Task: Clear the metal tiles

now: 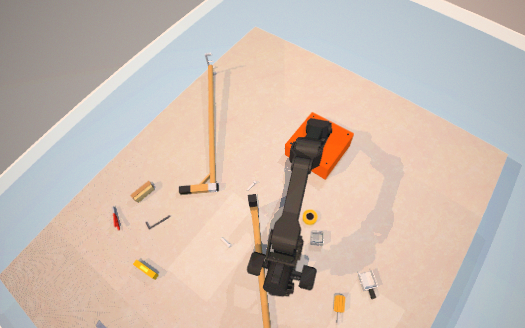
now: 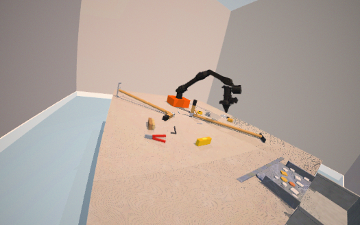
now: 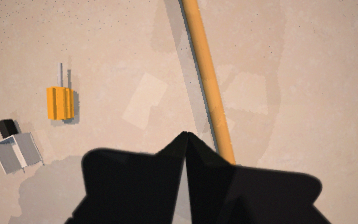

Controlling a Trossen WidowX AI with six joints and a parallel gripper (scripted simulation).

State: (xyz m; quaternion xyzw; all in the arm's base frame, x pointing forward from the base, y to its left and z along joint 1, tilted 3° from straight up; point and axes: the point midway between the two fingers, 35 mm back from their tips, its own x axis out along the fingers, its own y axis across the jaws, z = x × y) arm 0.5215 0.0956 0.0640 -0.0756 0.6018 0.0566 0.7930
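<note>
Evidently, nothing is grasped by the tool (image 1: pixel 280 277) (image 2: pixel 225 111) (image 3: pixel 187 133): its fingers are clenched tip to tip, and in the exterior view they are held above the surface (image 1: pixel 371 115) (image 2: pixel 134 164) (image 3: pixel 305 40), pointing down. In the wrist view, the long orange handle of the scraper (image 1: pixel 256 225) (image 2: pixel 228 125) (image 3: pixel 209 80) is seen running from the top centre down to just right of the fingertips, outside their grip. In the exterior view, the scraper is laid out right of centre, with its dark head at the lower right end of the handle and a black-topped grip raised at the other.

At the lower right of that view, white, yellow and orange tiles (image 2: pixel 284 179) are scattered on the bench plate (image 2: pixel 276 168), between dark side walls. The catch box (image 2: pixel 357 209) is placed at the plate's end nearest the lower right corner, and a flat strip (image 2: pixel 260 169) is set at the opposite end.

In the top view, a second long-handled implement (image 1: pixel 211 125) (image 2: pixel 145 102) is seen left of centre, a yellow block (image 1: pixel 145 269) (image 2: pixel 204 141) at lower left, red-handled pliers (image 1: pixel 116 219) (image 2: pixel 158 136) above it to the left, and an orange-handled screwdriver (image 1: pixel 339 303) (image 3: pixel 60 103) at lower right.
</note>
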